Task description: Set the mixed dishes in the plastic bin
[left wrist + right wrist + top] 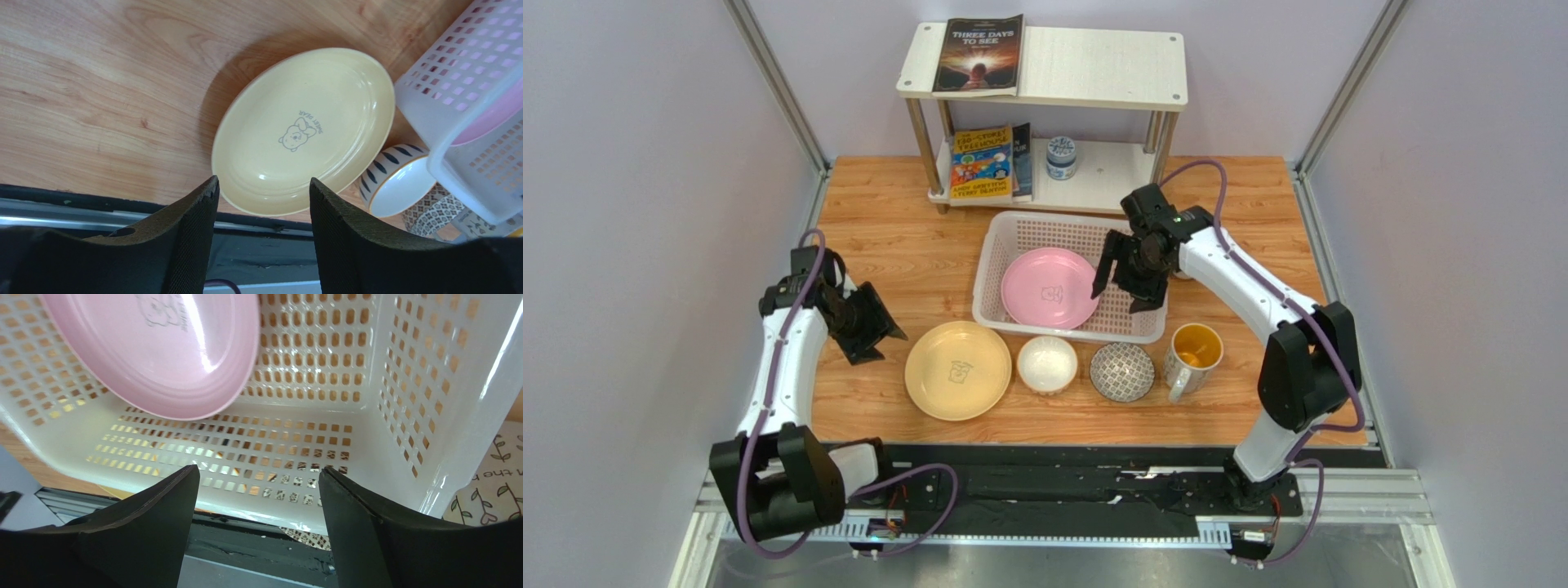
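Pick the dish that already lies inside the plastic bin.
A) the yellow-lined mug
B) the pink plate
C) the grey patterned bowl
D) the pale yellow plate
B: the pink plate lies on the mesh floor of the plastic bin, as the top view and the right wrist view both show.

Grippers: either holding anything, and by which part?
Nothing held. Left gripper: jaws open, empty, near the round pale yellow plate. Right gripper: jaws open, empty, above the whitish perforated plastic bin holding the round pink plate.
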{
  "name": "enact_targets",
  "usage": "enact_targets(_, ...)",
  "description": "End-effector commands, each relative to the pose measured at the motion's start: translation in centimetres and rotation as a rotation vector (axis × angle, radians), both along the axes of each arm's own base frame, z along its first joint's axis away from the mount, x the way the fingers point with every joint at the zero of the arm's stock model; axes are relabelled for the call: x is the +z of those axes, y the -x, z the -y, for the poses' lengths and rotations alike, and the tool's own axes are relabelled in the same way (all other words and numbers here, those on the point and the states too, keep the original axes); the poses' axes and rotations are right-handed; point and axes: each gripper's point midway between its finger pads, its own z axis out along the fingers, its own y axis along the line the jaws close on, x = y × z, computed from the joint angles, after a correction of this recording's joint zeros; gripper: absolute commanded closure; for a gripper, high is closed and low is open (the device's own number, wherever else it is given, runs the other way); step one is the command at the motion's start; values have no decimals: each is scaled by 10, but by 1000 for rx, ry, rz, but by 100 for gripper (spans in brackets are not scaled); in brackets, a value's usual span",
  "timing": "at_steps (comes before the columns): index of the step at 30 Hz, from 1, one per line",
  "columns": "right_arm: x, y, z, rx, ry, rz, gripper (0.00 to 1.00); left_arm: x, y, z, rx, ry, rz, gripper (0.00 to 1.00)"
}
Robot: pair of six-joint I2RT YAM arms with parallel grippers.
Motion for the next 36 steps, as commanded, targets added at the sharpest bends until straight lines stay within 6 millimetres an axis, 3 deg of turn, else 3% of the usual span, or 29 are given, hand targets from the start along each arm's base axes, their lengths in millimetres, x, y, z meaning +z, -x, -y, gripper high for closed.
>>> enact_targets(1,16,-36,-4,6,24,97,24,12,0,-3,-23,-37,67,38)
enact_targets(3,20,-52,-1,-17,34,116,24,17,0,-3,-15,-41,88,38)
enact_targets(4,9,-59,1,-29,55,94,25,19,1,-2,-15,-39,93,38)
enact_targets(5,16,-73,0,-35,57,130,25,18,3,-1,-18,-33,90,38)
enact_targets(8,-2,-100,1,-32,73,114,26,15,8,2,-24,-19,82,38)
enact_targets(9,8,-114,-3,-29,61,146,26,16,8,3,-27,-16,86,38)
enact_targets(10,-8,-119,-3,-25,78,111,26,17,8,3,-25,-16,86,38)
enact_targets(11,-10,-124,-3,-26,82,109,27,18,8,2,-24,-20,87,38)
enact_targets(12,-2,-136,-5,-21,76,142,27,17,8,1,-22,-23,83,38)
enact_targets(15,-16,-152,-6,-15,89,147,27,11,7,2,-34,-9,47,37)
enact_targets(16,-11,-160,-8,-18,83,169,27,2,11,0,-36,-16,-14,37)
enact_targets(18,-21,-167,-6,-16,95,163,27,-1,13,-5,-28,-37,-56,36)
enact_targets(24,-17,-184,-8,-5,83,219,28,4,9,-11,-32,-71,-32,36)
enact_targets(36,-24,-209,-5,17,74,290,28,-9,10,-7,-51,-38,-83,36)
